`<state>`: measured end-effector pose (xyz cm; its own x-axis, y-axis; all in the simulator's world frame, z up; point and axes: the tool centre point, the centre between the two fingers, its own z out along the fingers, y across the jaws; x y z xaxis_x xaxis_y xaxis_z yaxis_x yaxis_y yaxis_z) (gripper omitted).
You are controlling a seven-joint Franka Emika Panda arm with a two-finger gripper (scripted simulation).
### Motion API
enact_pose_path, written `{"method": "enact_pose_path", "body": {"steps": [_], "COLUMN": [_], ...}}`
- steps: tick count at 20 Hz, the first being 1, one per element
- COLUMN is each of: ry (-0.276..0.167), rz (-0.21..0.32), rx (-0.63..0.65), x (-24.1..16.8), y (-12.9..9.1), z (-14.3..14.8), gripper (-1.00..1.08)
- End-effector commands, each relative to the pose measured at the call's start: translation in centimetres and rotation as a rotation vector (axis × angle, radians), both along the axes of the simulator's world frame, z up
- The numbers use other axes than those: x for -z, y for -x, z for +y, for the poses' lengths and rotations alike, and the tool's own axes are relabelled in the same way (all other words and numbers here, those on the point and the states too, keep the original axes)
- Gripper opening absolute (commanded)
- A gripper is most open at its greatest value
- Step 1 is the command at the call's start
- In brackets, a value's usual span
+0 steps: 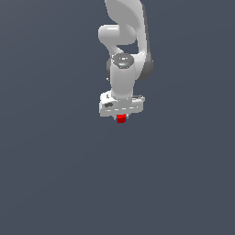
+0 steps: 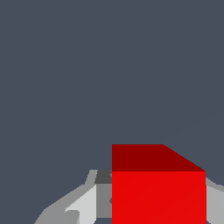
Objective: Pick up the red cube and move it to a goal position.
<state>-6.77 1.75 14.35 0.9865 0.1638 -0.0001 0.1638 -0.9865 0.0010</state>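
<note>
Claw (image 1: 121, 115) clamped on the red cube (image 1: 121, 119).
Fingers (image 2: 83, 205) flanked the cube's sides, apparently gripping it for carrying toward the goal.

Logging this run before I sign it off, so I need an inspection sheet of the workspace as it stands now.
Surface: plain dark grey-blue ground, unmarked.
Job's things: red cube sits between the end effector's fingers, directly under the white hand; no goal marker seen.
Clutter: nothing seen.
Grippers: end effector points down, fingers against the cube's sides in the wrist view; it appears shut on it.
Cables: nothing seen.
Surroundings: white arm only; nothing else seen.
</note>
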Motion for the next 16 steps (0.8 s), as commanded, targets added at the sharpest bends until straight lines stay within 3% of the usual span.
{"method": "enact_pose_path", "body": {"steps": [1, 8, 16], "ry": [0.001, 0.001, -0.001], "rz": [0.0, 0.0, 0.0], "rx": [0.001, 0.001, 0.001], "x": [-1.7, -4.8, -5.6], "y": [0.6, 1.7, 1.8], "z": [1.1, 3.4, 4.0], "gripper": [-1.0, -1.0, -1.0]}}
